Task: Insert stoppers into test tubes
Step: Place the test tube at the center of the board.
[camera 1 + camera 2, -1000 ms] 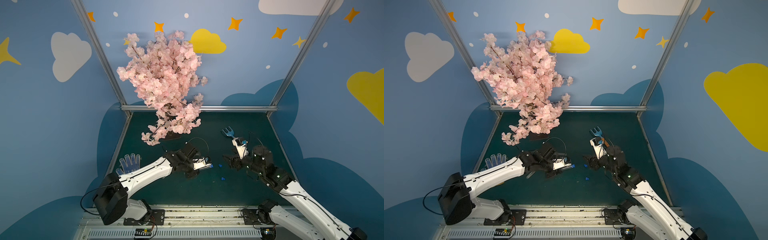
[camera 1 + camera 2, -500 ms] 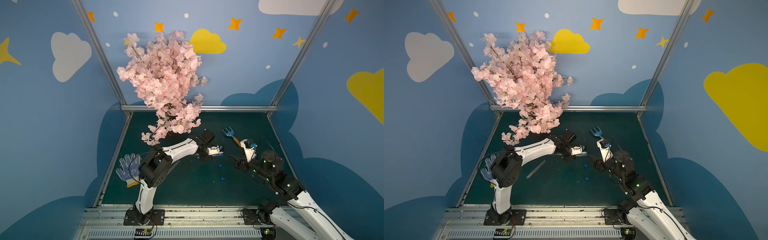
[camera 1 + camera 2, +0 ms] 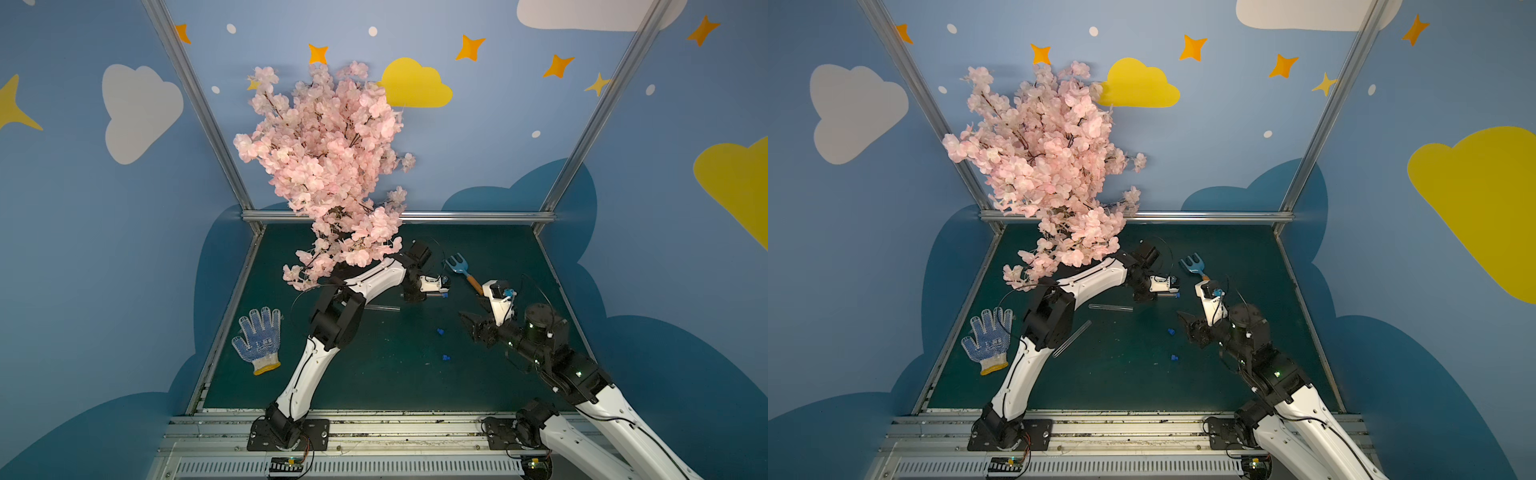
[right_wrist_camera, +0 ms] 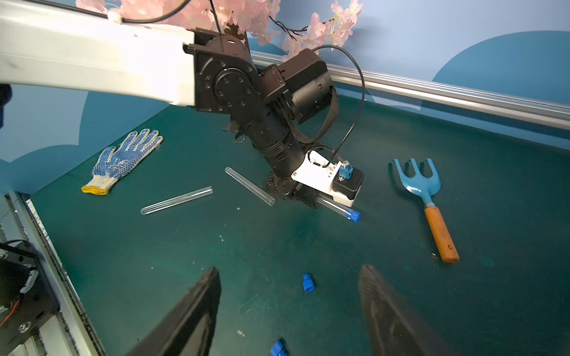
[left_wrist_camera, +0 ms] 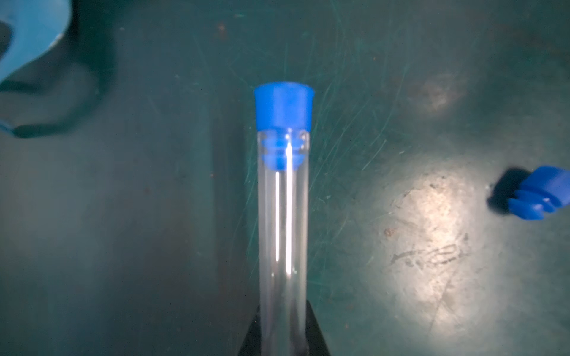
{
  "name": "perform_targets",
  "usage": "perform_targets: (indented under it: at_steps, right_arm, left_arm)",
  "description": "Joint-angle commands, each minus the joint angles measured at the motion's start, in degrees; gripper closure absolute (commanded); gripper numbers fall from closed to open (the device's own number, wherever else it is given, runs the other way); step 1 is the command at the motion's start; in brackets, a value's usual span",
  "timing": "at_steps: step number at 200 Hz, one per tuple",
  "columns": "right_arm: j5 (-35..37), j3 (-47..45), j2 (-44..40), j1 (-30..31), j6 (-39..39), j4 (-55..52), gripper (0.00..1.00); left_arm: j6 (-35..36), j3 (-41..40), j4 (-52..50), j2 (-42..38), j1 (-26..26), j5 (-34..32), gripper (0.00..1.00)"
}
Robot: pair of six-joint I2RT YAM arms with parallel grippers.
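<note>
My left gripper is shut on a clear test tube held just above the mat, with a blue stopper seated in its mouth. In both top views the left gripper is mid-table near the back. Two bare test tubes lie on the green mat. Two loose stoppers lie between the arms. My right gripper hangs open and empty over the loose stopper, with the other stopper nearer its wrist.
A blue toy rake with an orange handle lies behind the right gripper. A dotted work glove lies at the mat's left edge. A pink blossom tree overhangs the back left. Metal rails border the mat.
My left arm has swung toward the back and right, carrying the stoppered tube. The right arm has drawn its elbow back while its open gripper stays about where it was.
</note>
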Motion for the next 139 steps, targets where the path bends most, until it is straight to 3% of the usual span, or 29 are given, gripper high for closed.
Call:
perform_targets:
  at_steps: [1, 28, 62, 139]
  right_arm:
    - [0.0, -0.3, 0.2, -0.3, -0.8, -1.5, 0.28]
    - [-0.1, -0.2, 0.7, -0.3, -1.2, -2.2, 0.28]
    - [-0.1, -0.3, 0.5, -0.3, -1.4, -2.6, 0.28]
    - [0.0, -0.5, 0.5, -0.3, -1.8, -3.4, 0.28]
  left_arm:
    - [3.5, 3.9, -6.8, 2.1, 0.2, 2.0, 0.89]
    - [4.0, 7.0, -8.2, 4.3, 0.4, 2.3, 0.85]
    - [5.1, 10.6, -11.3, 6.9, 0.4, 1.5, 0.71]
    - [5.5, 12.7, -11.7, 8.3, 0.4, 2.4, 0.67]
